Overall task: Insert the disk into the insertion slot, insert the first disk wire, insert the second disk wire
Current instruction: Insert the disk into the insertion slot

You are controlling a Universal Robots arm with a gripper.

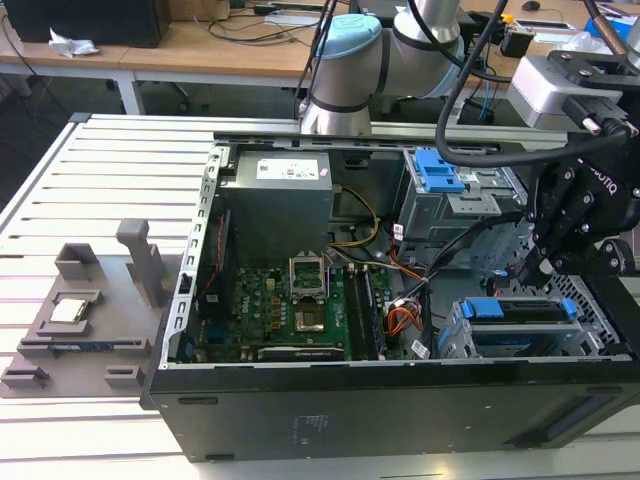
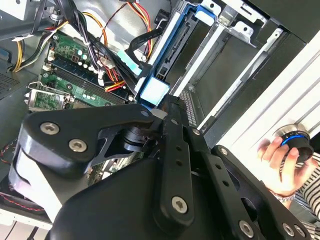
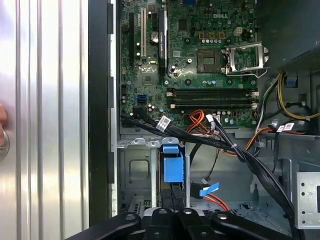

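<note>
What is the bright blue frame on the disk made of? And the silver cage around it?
The disk has a frame that looks like plastic: one solid bright blue colour, smooth, with a soft shine and moulded edges. The insertion slot looks like thin sheet metal, bare silver-grey, with folded edges and punched cut-outs. That is only by the look.

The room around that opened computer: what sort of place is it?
Probably a robotics lab or workshop: a robot arm stands behind an opened computer case on a slatted metal table, with cable-strewn wooden desks beyond.
</note>
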